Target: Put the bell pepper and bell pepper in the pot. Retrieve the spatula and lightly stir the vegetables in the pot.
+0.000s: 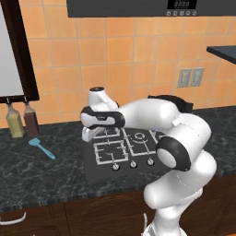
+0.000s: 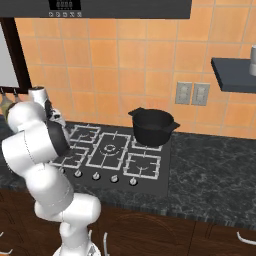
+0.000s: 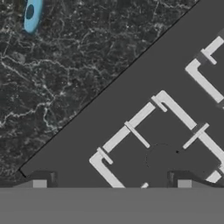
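Light-blue, the spatula (image 1: 41, 148) lies on the dark marble table (image 1: 46, 175) left of the stove (image 2: 115, 155), while your gripper (image 3: 112, 184) hangs above the stove's left edge with jaws apart and the black pot (image 2: 151, 126) sits on a rear burner.

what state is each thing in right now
round black deep-sided pot: upright on the back right burner, no lid, contents hidden
small light-blue spatula: flat on the dark counter, left of the stove, untouched
hand: open, holding nothing, above the stove's left edge
two bottles: upright by the wall
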Tool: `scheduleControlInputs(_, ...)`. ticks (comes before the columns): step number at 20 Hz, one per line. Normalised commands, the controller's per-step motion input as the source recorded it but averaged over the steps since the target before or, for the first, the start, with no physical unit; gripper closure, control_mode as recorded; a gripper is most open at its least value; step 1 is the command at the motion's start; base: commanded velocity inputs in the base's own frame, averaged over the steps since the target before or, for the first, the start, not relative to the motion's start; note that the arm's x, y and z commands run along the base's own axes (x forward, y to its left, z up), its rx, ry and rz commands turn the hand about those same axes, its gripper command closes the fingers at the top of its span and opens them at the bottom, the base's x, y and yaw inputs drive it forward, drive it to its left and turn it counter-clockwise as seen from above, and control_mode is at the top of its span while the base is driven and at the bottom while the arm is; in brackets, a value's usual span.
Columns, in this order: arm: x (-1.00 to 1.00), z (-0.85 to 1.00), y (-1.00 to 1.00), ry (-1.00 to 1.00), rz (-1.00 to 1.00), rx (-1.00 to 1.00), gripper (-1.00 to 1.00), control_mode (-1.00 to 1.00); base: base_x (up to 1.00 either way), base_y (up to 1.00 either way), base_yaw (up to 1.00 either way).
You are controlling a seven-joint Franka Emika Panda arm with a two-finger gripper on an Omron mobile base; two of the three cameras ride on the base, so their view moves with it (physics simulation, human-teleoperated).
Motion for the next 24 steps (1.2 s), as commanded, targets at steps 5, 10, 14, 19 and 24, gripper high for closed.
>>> scheduleControlInputs(5,0.01,-0.27,0.84,0.0,-0.12,-0.02,-1.0,-1.0,0.0,0.0,0.0)
scheduleControlInputs(10,0.03,-0.02,0.09,0.0,0.0,0.0,-1.0,-1.0,0.0,0.0,0.0)
scheduleControlInputs(14,0.07,-0.27,0.69,0.0,-0.05,0.0,-1.0,-1.0,0.0,0.0,0.0)
scheduleControlInputs(19,0.08,-0.26,0.64,-0.08,-0.15,0.04,-1.0,-1.0,0.0,0.0,0.0)
scheduleControlInputs(24,0.19,-0.08,0.44,-0.06,-0.17,0.02,-1.0,-1.0,0.0,0.0,0.0)
